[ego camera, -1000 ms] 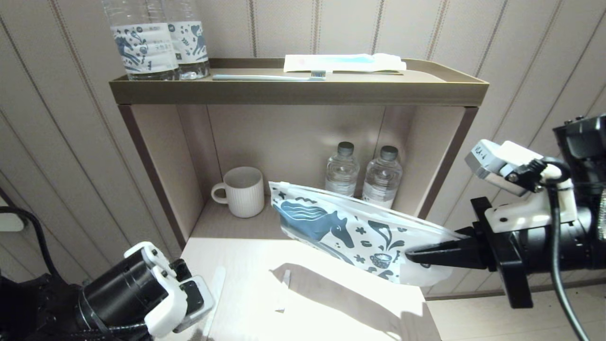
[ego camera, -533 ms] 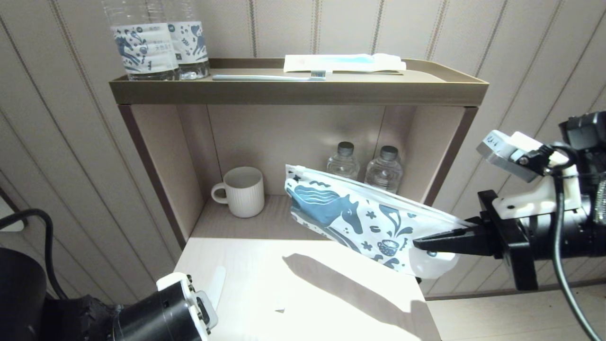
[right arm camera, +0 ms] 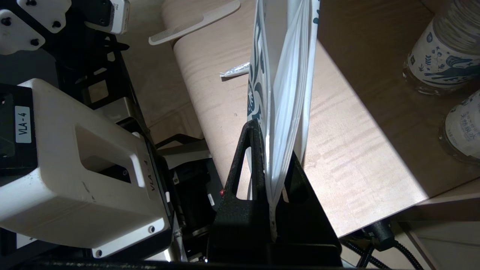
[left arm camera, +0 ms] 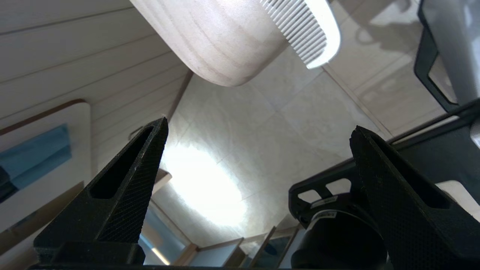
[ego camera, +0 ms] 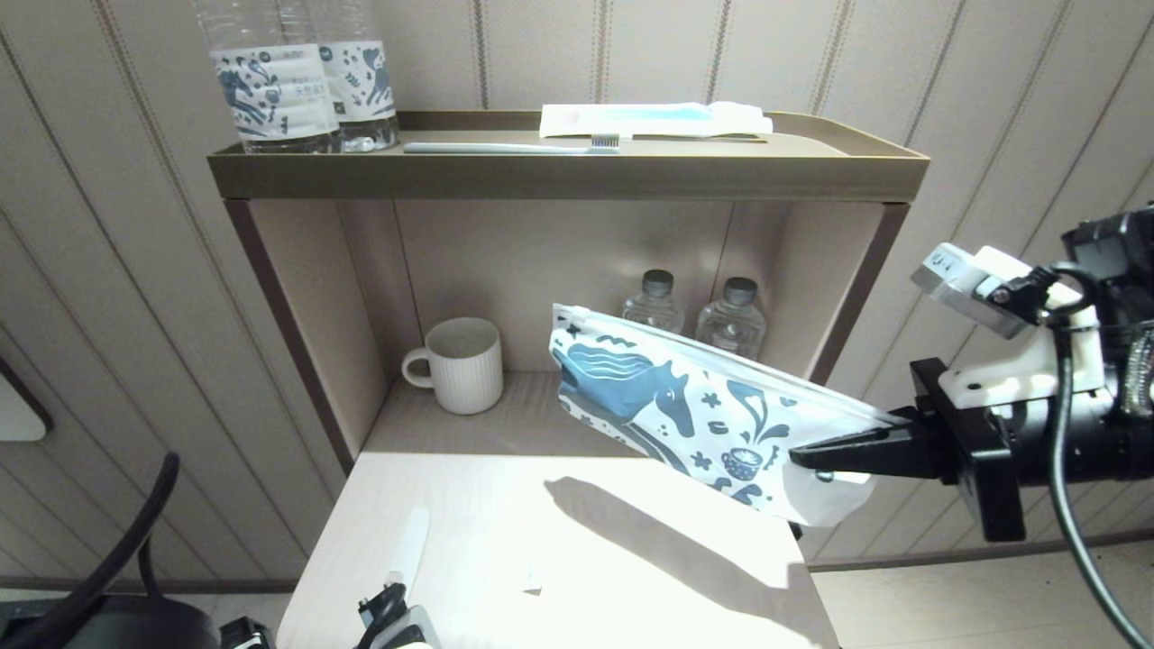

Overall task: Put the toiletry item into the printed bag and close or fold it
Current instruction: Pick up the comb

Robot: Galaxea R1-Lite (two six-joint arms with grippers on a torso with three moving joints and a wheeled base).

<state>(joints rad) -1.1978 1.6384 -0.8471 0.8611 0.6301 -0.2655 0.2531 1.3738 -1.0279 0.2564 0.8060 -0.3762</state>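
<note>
1. Check the right gripper (ego camera: 811, 455): its black jaws are clamped on one end of the flat white plastic zip pouch printed with a blue horse (ego camera: 685, 419). The pouch hangs in the air above the pale wooden tabletop (ego camera: 577, 577), in front of the shelf's lower compartment, touching nothing else.
2. Check the left gripper (left arm camera: 258, 150): its jaws stand wide apart and hold nothing. It sits low beside the table's near edge, almost out of the head view.
3. Locate the toiletry items: a white plastic comb (ego camera: 407, 545) overhangs the table's near-left edge, and a small white tube (right arm camera: 235, 69) lies on the tabletop below the pouch.
4. Expect the comb to fall to the floor if the left gripper nudges it during approach; it is already overhanging.
5. Expect insertion to fail if the pouch mouth is shut; whether it is open cannot be told.
6. Expect the limp pouch to swing or slip, since only one end is held.
</note>
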